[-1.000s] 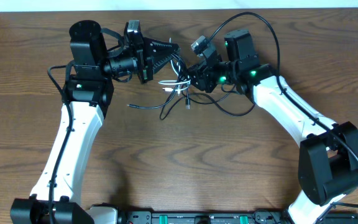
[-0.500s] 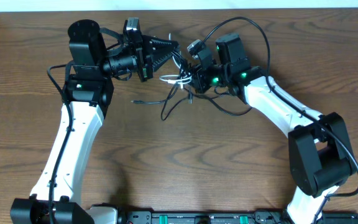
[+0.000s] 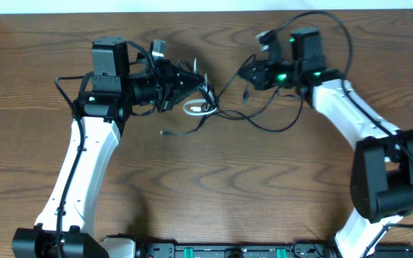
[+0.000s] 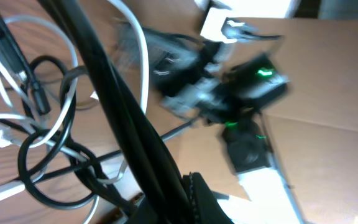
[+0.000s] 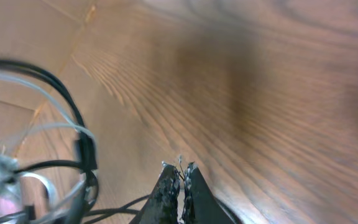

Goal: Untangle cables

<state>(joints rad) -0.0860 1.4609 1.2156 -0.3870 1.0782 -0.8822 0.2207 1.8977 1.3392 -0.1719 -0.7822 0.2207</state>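
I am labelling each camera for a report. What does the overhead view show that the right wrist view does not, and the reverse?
Only overhead: the left arm and right arm whole, the left end effector in the cable tangle, and a black cable running from it to the right end effector. Only right wrist: that end effector's fingertips close up, pressed together. Both: loops of that tangle and the wooden table.
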